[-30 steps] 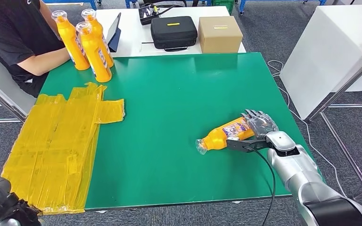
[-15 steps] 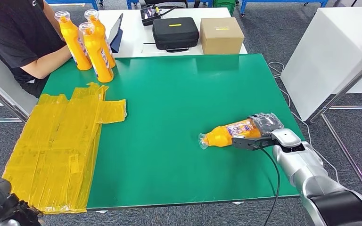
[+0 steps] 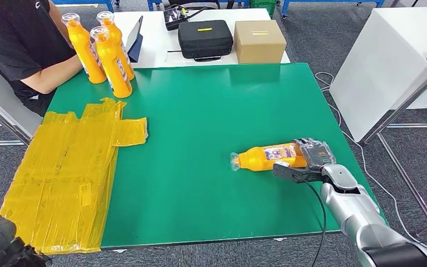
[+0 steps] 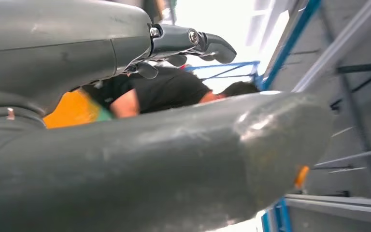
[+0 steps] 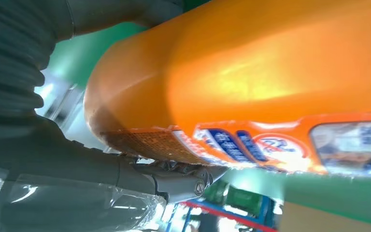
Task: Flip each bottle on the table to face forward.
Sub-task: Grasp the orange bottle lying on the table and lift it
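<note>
Right hand [image 3: 313,157] grasps the base end of a lying bottle [image 3: 267,157] near the right edge of the green tabletop [image 3: 211,111], fingers over its far side and thumb along the near side. The bottle lies on its side, cap pointing left, label up. Close behind the hand, the right wrist view shows what the head view cannot: the bottle's [image 5: 251,72] orange wall pressed into the hand [image 5: 77,159], with the printed label running along it. Three upright bottles [image 3: 103,53] stand together at the far left corner, well apart from the lying one, beside a seated person [image 3: 16,44]. Yellow sheet [image 3: 66,172] covers the left side. The left hand [image 4: 140,116] appears in its wrist view, fingers apart and holding nothing.
</note>
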{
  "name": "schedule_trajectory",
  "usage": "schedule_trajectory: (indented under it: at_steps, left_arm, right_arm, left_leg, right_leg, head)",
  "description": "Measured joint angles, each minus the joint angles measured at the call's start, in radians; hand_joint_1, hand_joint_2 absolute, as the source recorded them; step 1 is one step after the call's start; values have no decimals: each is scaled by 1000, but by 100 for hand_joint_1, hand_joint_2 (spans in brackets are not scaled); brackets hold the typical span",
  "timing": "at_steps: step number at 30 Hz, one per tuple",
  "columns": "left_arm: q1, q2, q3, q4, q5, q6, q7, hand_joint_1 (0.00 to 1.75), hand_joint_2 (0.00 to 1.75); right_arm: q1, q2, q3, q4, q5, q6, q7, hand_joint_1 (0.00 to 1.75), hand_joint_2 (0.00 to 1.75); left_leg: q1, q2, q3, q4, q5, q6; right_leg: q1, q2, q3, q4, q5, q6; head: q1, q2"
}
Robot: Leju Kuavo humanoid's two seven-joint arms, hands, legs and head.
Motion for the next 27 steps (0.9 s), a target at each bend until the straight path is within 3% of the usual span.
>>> schedule_trajectory:
  at_steps: [4,10,14,22,27]
  left_arm:
    - [39,-4,-22,50,97,-90,90,0,0]
    - [74,-34,-49,84,135,-145,140,0,0]
    - [79,-43,-51,95,146,-157,149,0,175]
    - [36,-66,-118,145,191,-184,174,0,175]
    - [-13,-79,-187,182,230,-192,176,0,175]
  right_arm:
    - [111,43,-11,-283,-157,92,25,175,175]
    - [153,115,-4,-547,-296,96,62,175,175]
    - [164,129,0,-605,-323,78,50,175,175]
    - [113,212,46,-608,-442,44,40,175,175]
    - [54,281,95,-538,-470,-28,40,175,175]
  left_leg:
    - [1,1,-5,0,0,0]
    - [3,0,-9,0,1,-1]
    - [2,0,-11,0,1,-1]
    - [1,0,-12,0,1,-1]
    - [1,0,-12,0,2,-1]
  right_leg:
    - [1,1,-6,0,0,0]
    - [2,0,-11,1,0,-1]
    - [1,0,-12,1,0,-1]
    - [1,0,-13,1,0,0]
    - [1,0,-13,1,0,0]
  head:
    - [-1,0]
    - [0,0]
    - [0,0]
    - [0,0]
    - [0,0]
